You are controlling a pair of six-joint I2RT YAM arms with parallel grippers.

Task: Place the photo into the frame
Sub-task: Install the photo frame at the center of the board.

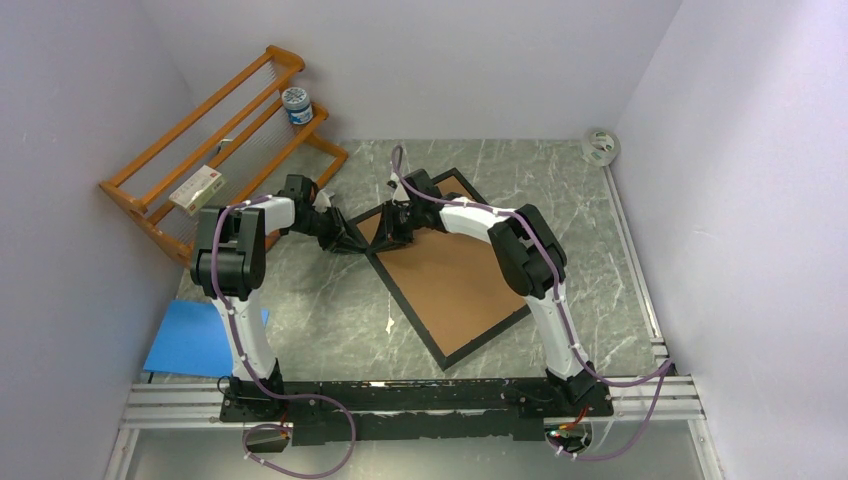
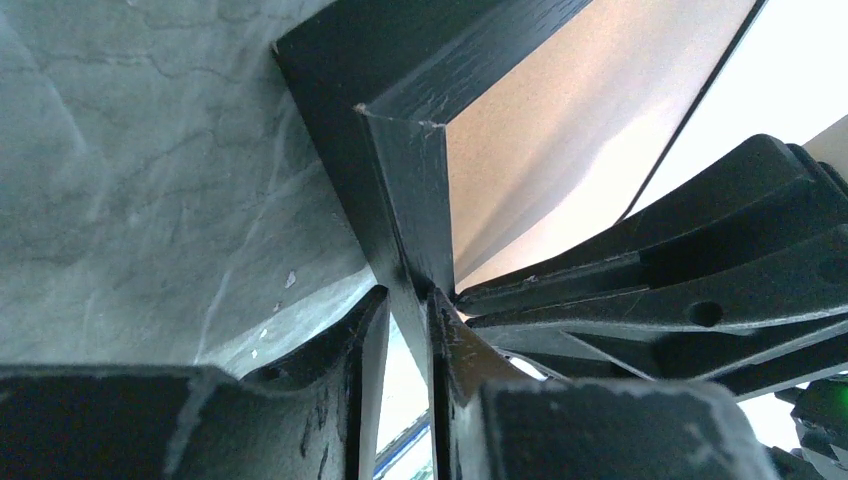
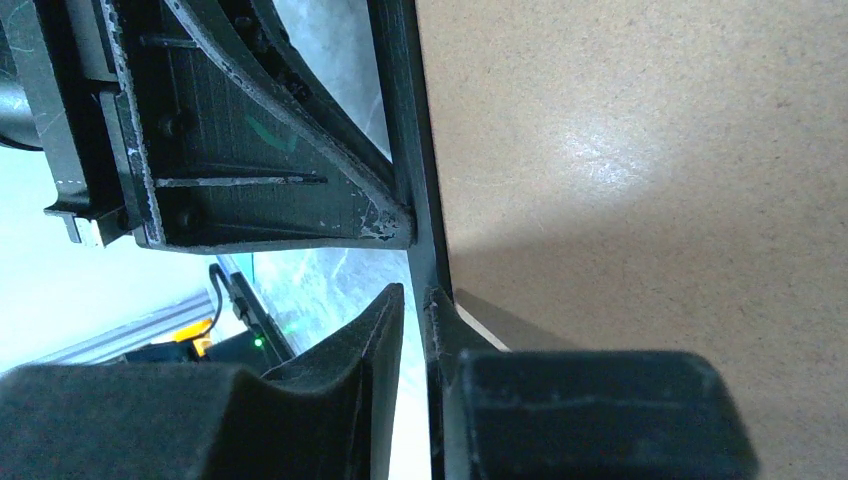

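The black frame (image 1: 405, 305) lies slantwise on the marble table with a brown backing board (image 1: 450, 275) inside it. The photo is hidden. Both grippers meet at the frame's far left corner. My left gripper (image 1: 350, 238) reaches that corner from the left. In the left wrist view it (image 2: 408, 320) is slightly open astride the frame's rail (image 2: 400, 170) just below the mitred corner. My right gripper (image 1: 385, 232) comes from the right. In the right wrist view it (image 3: 413, 300) straddles the rail (image 3: 400, 100) with jaws slightly apart. One finger lies against the rail and light shows beside the other.
An orange wooden rack (image 1: 220, 150) leans at the back left, holding a round tin (image 1: 297, 103) and a small box (image 1: 197, 187). A blue sheet (image 1: 195, 335) lies near the left arm's base. A tape roll (image 1: 600, 147) sits in the back right corner. Walls close three sides.
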